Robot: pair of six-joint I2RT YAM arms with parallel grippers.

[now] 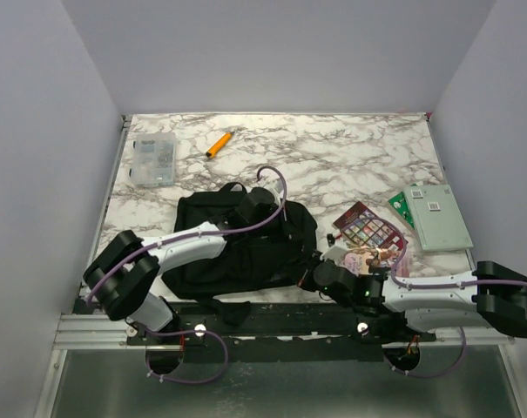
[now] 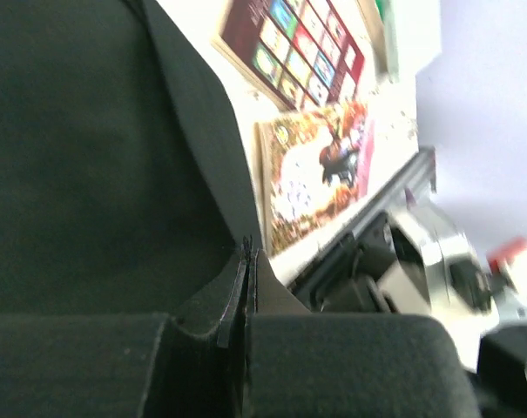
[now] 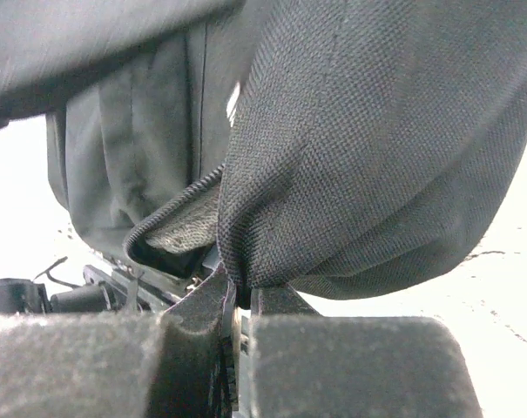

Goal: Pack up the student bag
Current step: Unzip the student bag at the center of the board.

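The student bag (image 1: 233, 248) is a large black fabric backpack lying flat near the table's front edge. My left arm reaches over it, and my left gripper (image 1: 260, 205) sits at the bag's far right part. In the left wrist view that gripper (image 2: 248, 257) is shut, with a thin black edge of the bag (image 2: 89, 157) pinched between the tips. My right gripper (image 1: 312, 275) is at the bag's near right edge. Seen from the right wrist, it (image 3: 241, 292) is shut on a fold of the bag's woven fabric (image 3: 368, 157), beside a zipper edge (image 3: 172, 209).
Two colourful books (image 1: 372, 228) (image 1: 368, 258) lie just right of the bag, and a green and white book (image 1: 434, 216) lies farther right. An orange marker (image 1: 218, 144) and a clear plastic box (image 1: 152, 160) sit at the back left. Walls close in three sides.
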